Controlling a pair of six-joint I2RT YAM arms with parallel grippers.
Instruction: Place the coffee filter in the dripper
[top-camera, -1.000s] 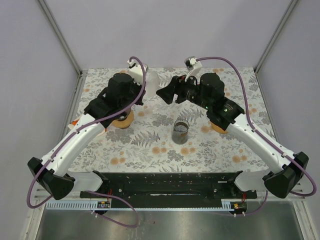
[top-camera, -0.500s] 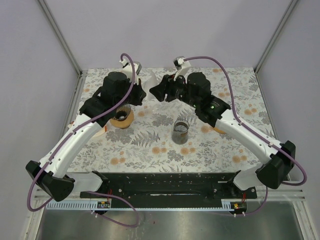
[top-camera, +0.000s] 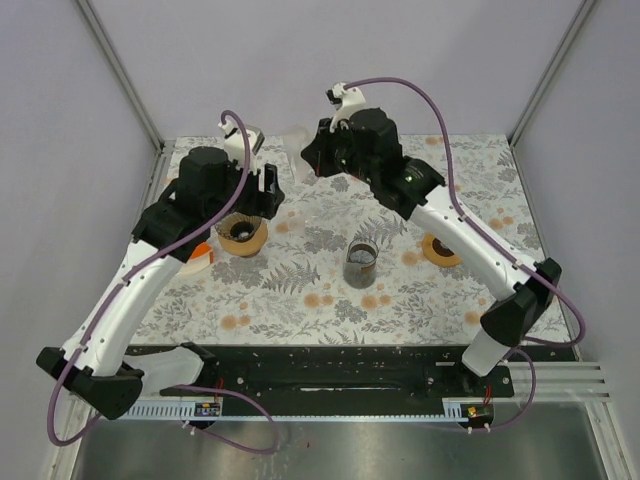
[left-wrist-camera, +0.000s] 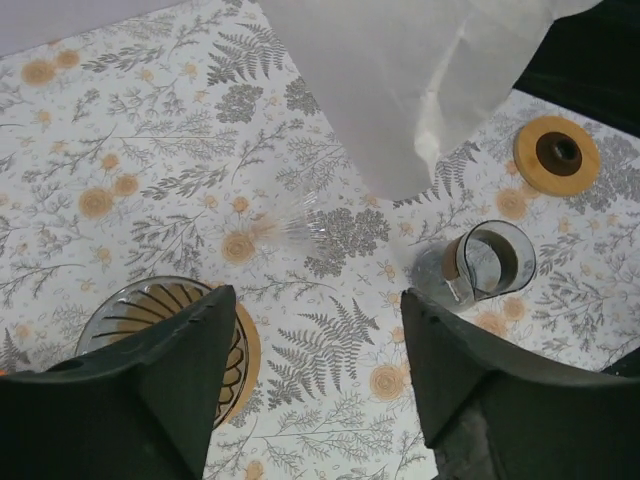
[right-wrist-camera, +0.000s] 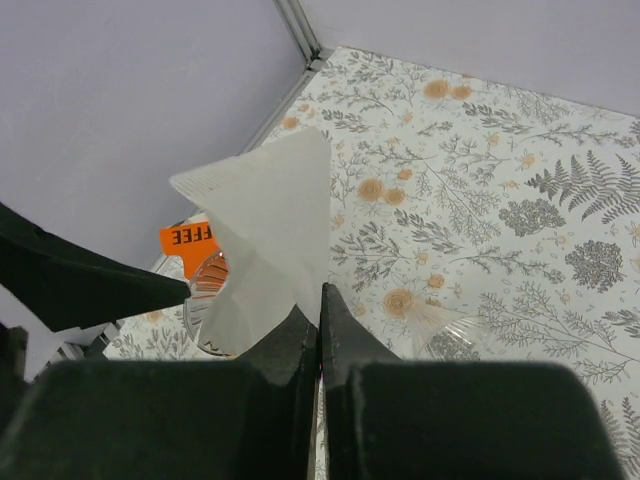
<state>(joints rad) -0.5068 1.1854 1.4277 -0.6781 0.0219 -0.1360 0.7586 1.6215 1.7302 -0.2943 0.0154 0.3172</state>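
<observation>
**Top view.** The table (top-camera: 300, 295) carries a grey fern-and-orange-flower print cloth. It is enclosed by plain lilac walls (top-camera: 330, 60) and aluminium corner posts (top-camera: 122, 75). The right gripper (top-camera: 308, 160) holds the white paper coffee filter (top-camera: 293, 138) in the air above the table's far edge, well apart from the ribbed glass dripper (top-camera: 243, 232) on its wooden collar. The left gripper (top-camera: 268, 192) hangs near that dripper. You cannot read either jaw gap in this view.

**Left wrist view.** The fingers (left-wrist-camera: 190, 370) stand wide apart with nothing between them. One finger covers part of the dripper, and the frame top cuts off the filter. A clear glass item (left-wrist-camera: 300, 222) on the cloth is hard to make out.

**Right wrist view.** The fingers (right-wrist-camera: 290, 350) are pressed together on the filter's lower edge. The filter hides most of the dripper and part of an orange label (right-wrist-camera: 188, 237).
</observation>
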